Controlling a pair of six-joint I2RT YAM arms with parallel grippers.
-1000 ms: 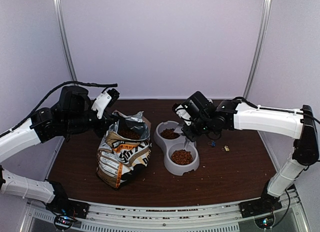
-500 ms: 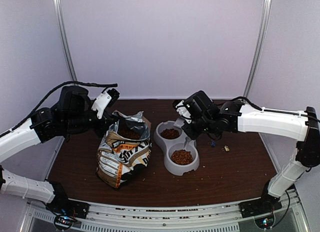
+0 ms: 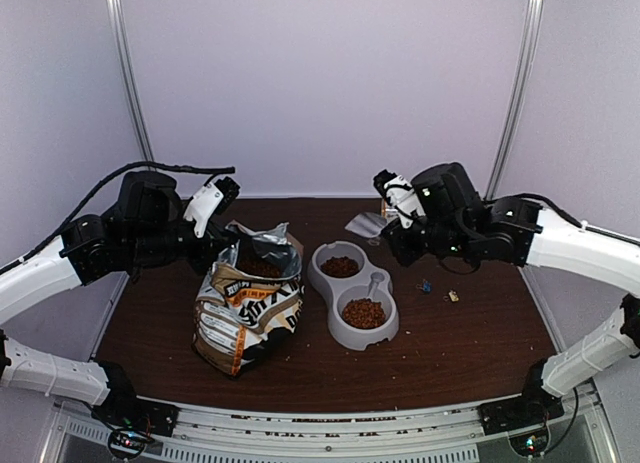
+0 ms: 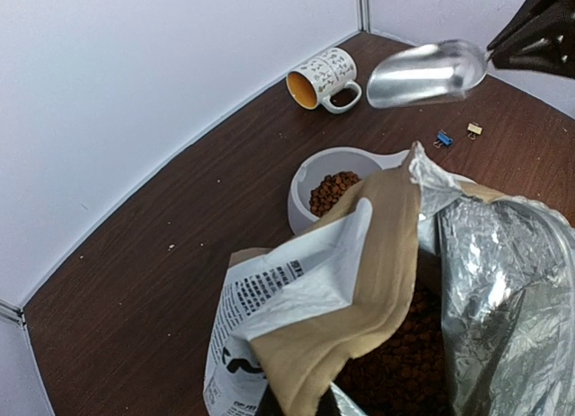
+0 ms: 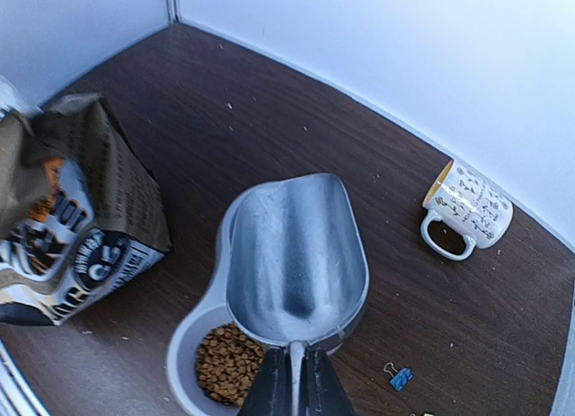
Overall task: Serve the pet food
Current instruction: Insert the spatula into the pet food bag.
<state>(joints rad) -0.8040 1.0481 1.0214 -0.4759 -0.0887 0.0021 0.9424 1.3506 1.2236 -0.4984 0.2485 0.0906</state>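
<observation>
The pet food lies in both wells of the grey double bowl (image 3: pixel 377 282), in the far well (image 3: pixel 340 267) and the near well (image 3: pixel 363 313). More kibble (image 4: pixel 404 353) fills the open bag (image 3: pixel 245 303). My left gripper (image 3: pixel 222 245) is shut on the bag's tan top flap (image 4: pixel 359 281) and holds the mouth open. My right gripper (image 5: pixel 292 373) is shut on the handle of a silver scoop (image 5: pixel 296 254). The scoop is empty and hangs above the bowl's far well. One well with kibble (image 5: pixel 226 362) shows under it. The scoop also shows in the left wrist view (image 4: pixel 427 72).
A patterned white mug (image 5: pixel 467 209) lies on its side at the back of the brown table. A blue clip (image 3: pixel 426 285) and a small tan clip (image 3: pixel 453 296) lie right of the bowl. White walls close the back and both sides.
My right gripper has lifted the scoop off the bowl and drawn it up and back to the right. The left arm and the bag have not moved.
</observation>
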